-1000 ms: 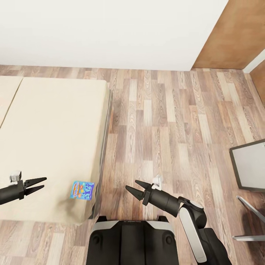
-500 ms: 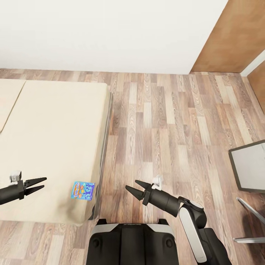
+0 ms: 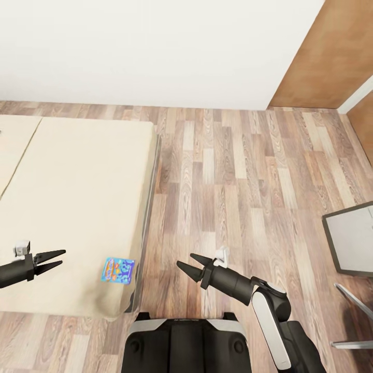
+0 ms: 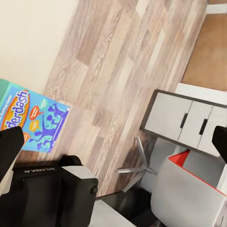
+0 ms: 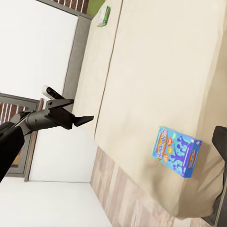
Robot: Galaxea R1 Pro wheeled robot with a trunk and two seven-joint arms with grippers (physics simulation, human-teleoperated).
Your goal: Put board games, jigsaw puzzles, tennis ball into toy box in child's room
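Head view: the blue board game (image 3: 118, 270) lies flat near the lower right corner of the beige bed (image 3: 77, 207), lower left of the frame. The left gripper (image 3: 56, 260) hovers over the mattress at the left edge, fingers parted and empty. The right gripper (image 3: 187, 263) hangs over the wood floor (image 3: 233, 181) at lower centre, fingers spread, holding nothing.

Left wrist view: the blue board game (image 4: 35, 122) sits at the left; a white drawer unit (image 4: 187, 123) stands at the right.

Right wrist view: the blue board game (image 5: 176, 151) rests at the lower right on the bed; a second box (image 5: 103, 15), small and hard to read, lies at the top edge.

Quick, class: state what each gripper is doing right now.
Left gripper: open, holding nothing, over the bed.
Right gripper: open, holding nothing, over the floor.
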